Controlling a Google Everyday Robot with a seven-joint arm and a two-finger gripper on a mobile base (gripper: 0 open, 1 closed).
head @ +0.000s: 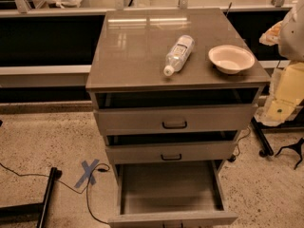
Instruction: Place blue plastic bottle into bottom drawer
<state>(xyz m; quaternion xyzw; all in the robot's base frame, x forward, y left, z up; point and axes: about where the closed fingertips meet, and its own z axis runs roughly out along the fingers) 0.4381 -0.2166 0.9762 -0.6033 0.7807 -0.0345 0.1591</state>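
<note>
Gripper looks to be the pale shape at the right edge [290, 30], beyond the bowl [231, 58] and well apart from the bottle [179, 54]; apart or together, cannot tell. Bottle lies on its side on the grey surface [135, 46], cap toward the front edge, label up, just left of the bowl but not touching it. Bottom drawer [167, 186] is pulled out, nothing visible inside. Top drawer [175, 119] and middle drawer [171, 152] sit partly out above it. Nothing grasped yet, so the task is at its start. Risks, as judged: the bottle is round and smooth, so an off-centre pinch would likely roll it, and with the cap near the front edge it could go over onto the floor. Coming in from the right, the arm could knock the bowl. The two upper drawers overhang the back of the bottom one, so a descent too close in could clip their fronts; the drop should go toward the front half. Letting go high may bounce the bottle out. Cable on the floor [90, 201] near the cabinet could snag the base.
</note>
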